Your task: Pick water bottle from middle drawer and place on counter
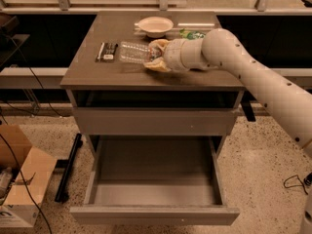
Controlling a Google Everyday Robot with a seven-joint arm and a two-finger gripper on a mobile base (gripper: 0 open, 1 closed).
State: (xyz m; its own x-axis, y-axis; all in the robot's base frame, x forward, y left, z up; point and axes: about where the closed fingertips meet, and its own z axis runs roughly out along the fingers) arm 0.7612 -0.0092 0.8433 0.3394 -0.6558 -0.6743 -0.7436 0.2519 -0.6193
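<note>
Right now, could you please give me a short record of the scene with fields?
gripper: over the counter, opening around one end of the water bottle
water bottle: on its side, seemingly resting on the counter
middle drawer: pulled open, nothing visible inside
also on counter: white bowl, green bag, dark flat object

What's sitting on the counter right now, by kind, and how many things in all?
water bottle: 1, lying on the counter, its right end in the opening gripper
white bowl: 1
green snack bag: 1, partly behind the arm
dark flat object: 1
Total: 4
</note>
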